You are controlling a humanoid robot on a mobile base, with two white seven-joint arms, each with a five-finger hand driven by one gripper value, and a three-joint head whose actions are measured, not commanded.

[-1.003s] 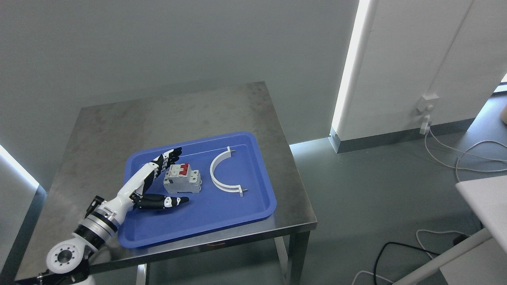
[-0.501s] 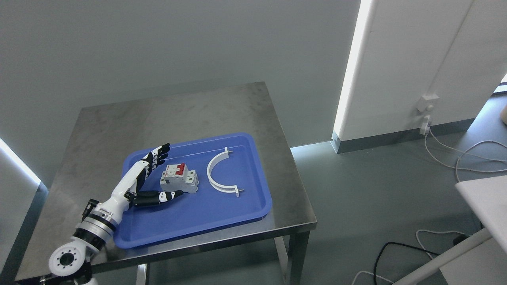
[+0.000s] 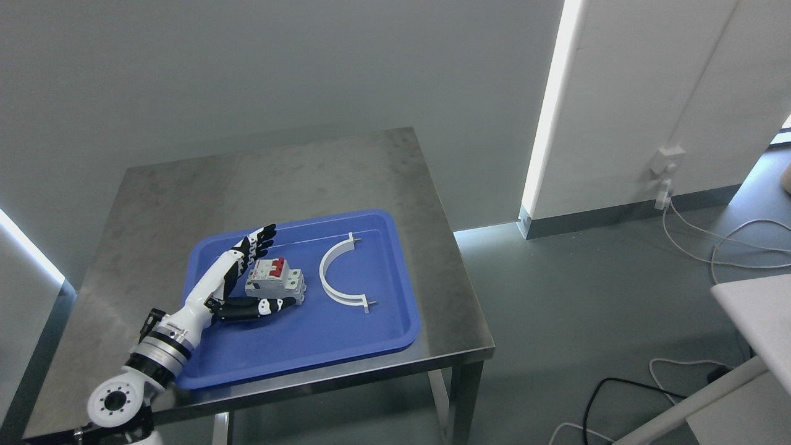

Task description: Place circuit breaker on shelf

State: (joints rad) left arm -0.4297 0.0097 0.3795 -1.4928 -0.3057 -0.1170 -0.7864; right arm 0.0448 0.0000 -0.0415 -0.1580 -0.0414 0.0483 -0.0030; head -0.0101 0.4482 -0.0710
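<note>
A white circuit breaker [image 3: 274, 281] with red switches lies in the middle-left of a blue tray [image 3: 346, 337] on a steel table [image 3: 185, 191]. My left hand [image 3: 272, 272] reaches in from the lower left and is open. Its fingers [image 3: 254, 245] stretch along the breaker's left and far side, and its thumb [image 3: 262, 307] lies along the near side. The breaker sits between them on the tray. The right hand is out of view.
A white curved half-ring bracket [image 3: 338, 279] lies in the tray just right of the breaker. The table's right edge drops to a grey floor with cables [image 3: 710, 247]. A white table corner [image 3: 757, 315] shows at the right. A wall stands behind the table.
The tray has shifted slightly on the table. My left hand has closed in on the breaker, with the thumb now nearer its near side.
</note>
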